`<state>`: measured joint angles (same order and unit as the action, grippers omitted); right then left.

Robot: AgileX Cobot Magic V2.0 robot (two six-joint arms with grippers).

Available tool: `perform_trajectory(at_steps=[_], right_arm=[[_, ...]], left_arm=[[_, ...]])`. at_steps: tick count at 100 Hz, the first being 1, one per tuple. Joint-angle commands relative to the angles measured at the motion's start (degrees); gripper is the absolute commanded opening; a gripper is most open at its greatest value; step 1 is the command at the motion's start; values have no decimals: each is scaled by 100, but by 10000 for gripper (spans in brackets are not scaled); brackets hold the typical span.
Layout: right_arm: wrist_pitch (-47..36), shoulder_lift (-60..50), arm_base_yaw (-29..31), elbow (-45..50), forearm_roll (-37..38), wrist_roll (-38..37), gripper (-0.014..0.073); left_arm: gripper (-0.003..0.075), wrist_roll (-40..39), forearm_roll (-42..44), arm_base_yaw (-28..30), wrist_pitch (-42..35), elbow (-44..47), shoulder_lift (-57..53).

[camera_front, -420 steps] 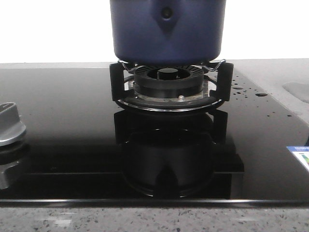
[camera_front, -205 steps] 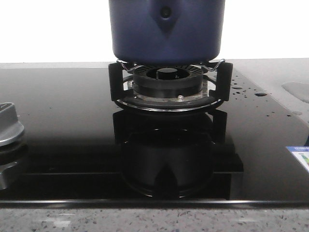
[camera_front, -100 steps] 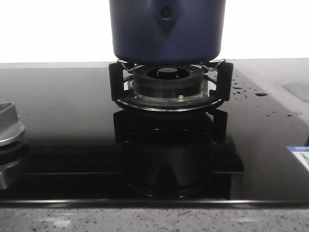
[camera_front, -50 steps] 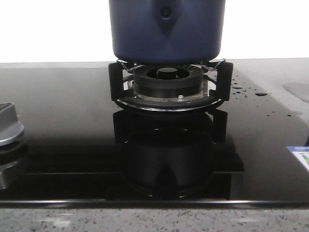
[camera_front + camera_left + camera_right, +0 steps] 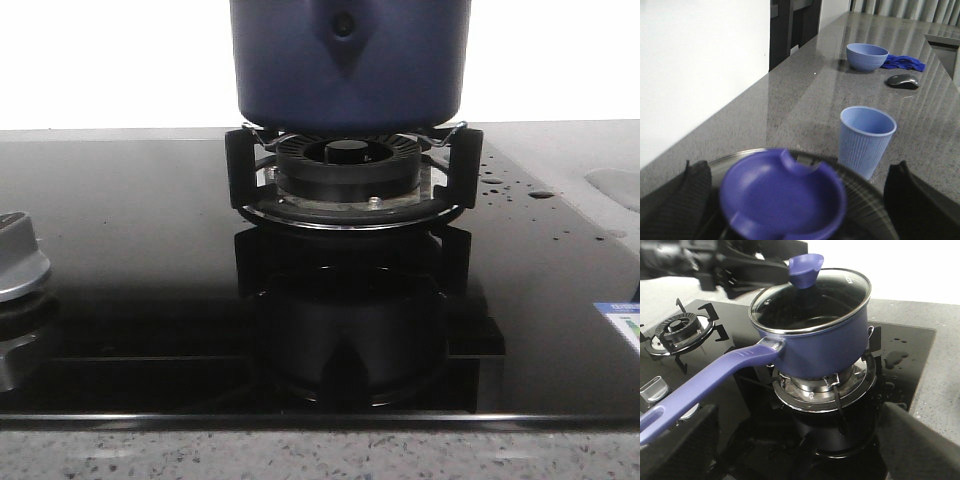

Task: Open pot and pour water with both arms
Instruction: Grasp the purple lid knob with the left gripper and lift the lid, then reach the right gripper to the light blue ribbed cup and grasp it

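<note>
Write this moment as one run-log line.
pot: on burner, lid on | left end effector: open around lid knob | right end effector: open, near handle

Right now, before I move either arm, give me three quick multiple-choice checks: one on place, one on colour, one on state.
1. Where is the pot? A) on the burner B) on the counter C) lifted clear
2. What colour is the cup? A) red B) light blue C) white
3. The lid is: A) on the pot B) lying on the stove C) missing

Answers: 1 A, its base rests on the burner's supports. 2 B, the left wrist view shows it light blue. 3 A, the glass lid sits on the rim.
</note>
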<state>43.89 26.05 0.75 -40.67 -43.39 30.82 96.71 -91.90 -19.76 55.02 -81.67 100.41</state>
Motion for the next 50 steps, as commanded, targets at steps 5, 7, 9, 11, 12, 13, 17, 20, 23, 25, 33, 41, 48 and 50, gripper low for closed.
perform_trajectory(at_steps=[5, 7, 9, 11, 12, 13, 17, 20, 23, 25, 33, 41, 48, 50], right_arm=[[-327, 77, -10, -192, -201, 78, 584], [-327, 77, -10, -192, -201, 78, 584], [-327, 77, -10, -192, -201, 78, 584], [-327, 77, -10, -192, -201, 78, 584], [-327, 77, -10, -192, -201, 78, 584], [-327, 77, -10, -192, -201, 78, 584], [-327, 77, -10, -192, -201, 78, 584], [-327, 77, -10, -192, -201, 78, 584], [-327, 77, -10, -192, -201, 78, 584], [-327, 77, -10, -192, -201, 78, 584], [-327, 77, -10, -192, -201, 78, 584], [-327, 77, -10, -192, -201, 78, 584], [-339, 77, -10, -192, -201, 78, 584], [-339, 77, -10, -192, -201, 78, 584]], left_arm=[[620, -40, -434, -49, 46, -154, -125], [620, -40, -443, -49, 34, -154, -113], [620, -40, -443, -49, 9, -154, -108], [620, -40, -443, -59, -5, -154, -99], [620, -40, -443, -59, -24, -154, -99], [620, -40, -443, -69, -37, -154, -99], [620, -40, -447, -85, -79, -154, -99], [620, -40, -502, -94, -79, -154, -99], [620, -40, -573, -129, -79, -154, -99], [620, -40, -600, -139, -91, -154, -99], [613, -40, -601, -223, -142, -154, -99], [571, -40, -578, -305, -199, -154, -99], [505, -40, -578, -357, -199, -154, -99], [483, -40, -578, -368, -199, -154, -99]])
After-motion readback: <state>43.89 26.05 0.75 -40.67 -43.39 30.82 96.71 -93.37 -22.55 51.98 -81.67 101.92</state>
